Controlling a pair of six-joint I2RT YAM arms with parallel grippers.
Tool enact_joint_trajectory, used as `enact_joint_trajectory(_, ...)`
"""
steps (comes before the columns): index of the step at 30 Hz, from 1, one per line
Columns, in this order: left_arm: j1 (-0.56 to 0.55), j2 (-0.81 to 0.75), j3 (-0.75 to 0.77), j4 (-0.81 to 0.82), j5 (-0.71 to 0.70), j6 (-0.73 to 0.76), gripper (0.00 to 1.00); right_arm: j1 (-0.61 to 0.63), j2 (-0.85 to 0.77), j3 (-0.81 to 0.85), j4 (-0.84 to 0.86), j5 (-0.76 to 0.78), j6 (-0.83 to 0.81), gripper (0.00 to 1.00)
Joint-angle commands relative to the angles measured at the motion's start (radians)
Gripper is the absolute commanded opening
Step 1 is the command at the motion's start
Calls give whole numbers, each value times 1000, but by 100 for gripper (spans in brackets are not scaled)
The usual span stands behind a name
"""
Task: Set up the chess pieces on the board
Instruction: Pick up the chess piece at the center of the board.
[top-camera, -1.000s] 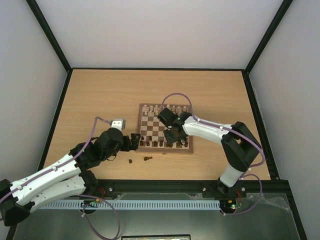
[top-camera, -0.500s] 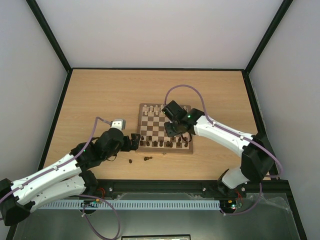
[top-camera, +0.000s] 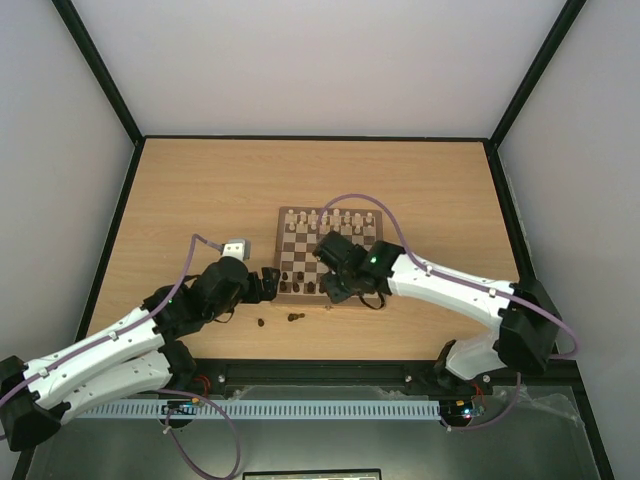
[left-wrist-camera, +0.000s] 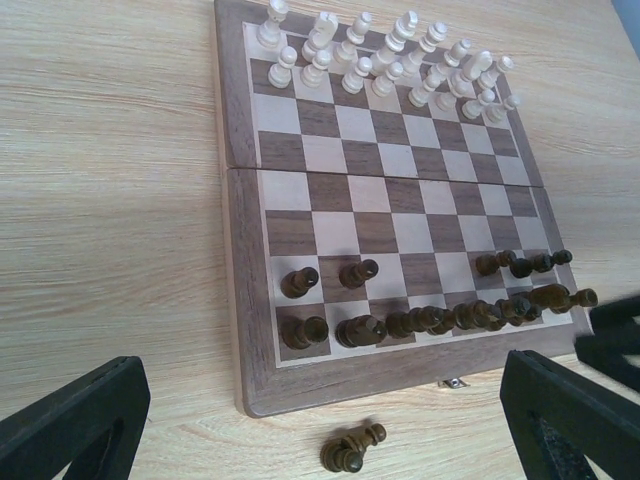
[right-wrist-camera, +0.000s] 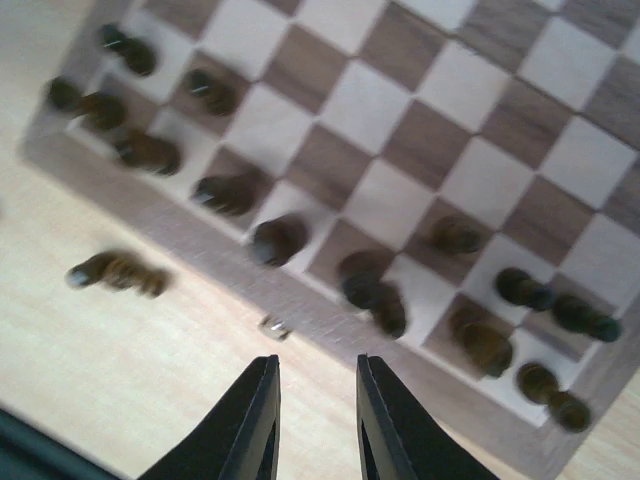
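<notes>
Board: the chessboard (top-camera: 281, 240) lies flat on the worktop (top-camera: 200, 190), a little right of the middle, in front of both arms.
Dark pieces: most of the dark chess pieces (left-wrist-camera: 360, 328) stand on the board's two near rows. The nearest row is almost full. The row behind it has two pieces at its left end and a cluster at its right end.
Strays: a few dark pieces lie on the worktop, just off the board's near edge. The top view shows small dark shapes (top-camera: 294, 317) on the wood there, too small to count.
Pale pieces: the cream pieces (left-wrist-camera: 380, 60) fill the two far rows.
Left jaws: the left gripper (top-camera: 270, 283) sits low by the board's near left corner. Its jaws are spread wide and hold nothing.
Right jaws: the right gripper (right-wrist-camera: 315, 410) hangs over the worktop just outside the board's near edge, close to a small metal catch (right-wrist-camera: 272, 325). Its jaws stand a narrow gap apart, with bare wood showing between them.
Right wrist view: it is blurred, so the pieces look soft.
</notes>
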Motion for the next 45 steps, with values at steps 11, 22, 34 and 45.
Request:
enact_joint_trajectory(11, 5, -258, 43, -108, -97, -88, 99, 260, 119, 139, 31, -92, 28, 24)
enact_joint_trajectory(22, 5, -590, 188, -174, -160, -79, 99, 308, 449, 379, 29, -97, -15, 32)
enact_joint_trajectory(34, 6, -618, 220, -225, -158, -66, 99, 334, 665, 556, -28, -77, -24, 35)
enact_joint_trajectory(45, 7, -621, 222, -238, -159, -57, 99, 333, 722, 597, -50, -42, -34, 30)
